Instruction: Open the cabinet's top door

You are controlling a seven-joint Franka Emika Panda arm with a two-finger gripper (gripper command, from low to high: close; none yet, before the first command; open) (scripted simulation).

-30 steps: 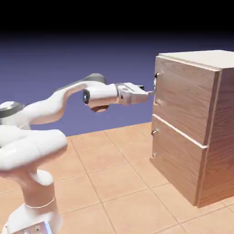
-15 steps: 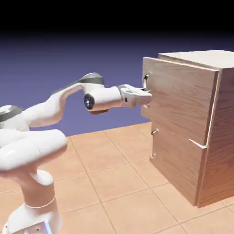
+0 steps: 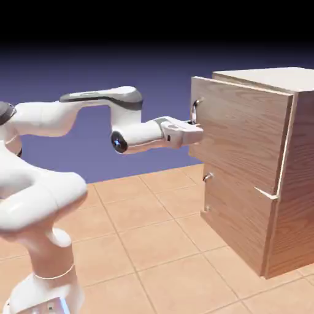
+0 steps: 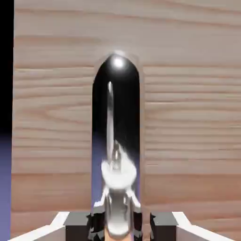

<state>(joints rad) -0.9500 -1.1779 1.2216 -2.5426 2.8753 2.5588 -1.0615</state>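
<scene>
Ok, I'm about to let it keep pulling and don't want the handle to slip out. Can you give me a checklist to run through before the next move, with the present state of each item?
1. Gripper at the top door's handle: ok, it meets the silver bar at the door's free edge.
2. Jaws shut on the handle: ok, in the hand view the bar sits centred between the fingertips.
3. Top door off the cabinet: ok, its handle edge stands out from the front, a gap shows.
4. Door fully open: not ok, only ajar.
5. Lower door undisturbed: ok, flush.
6. Grip firm enough not to slip: cannot tell.
</scene>
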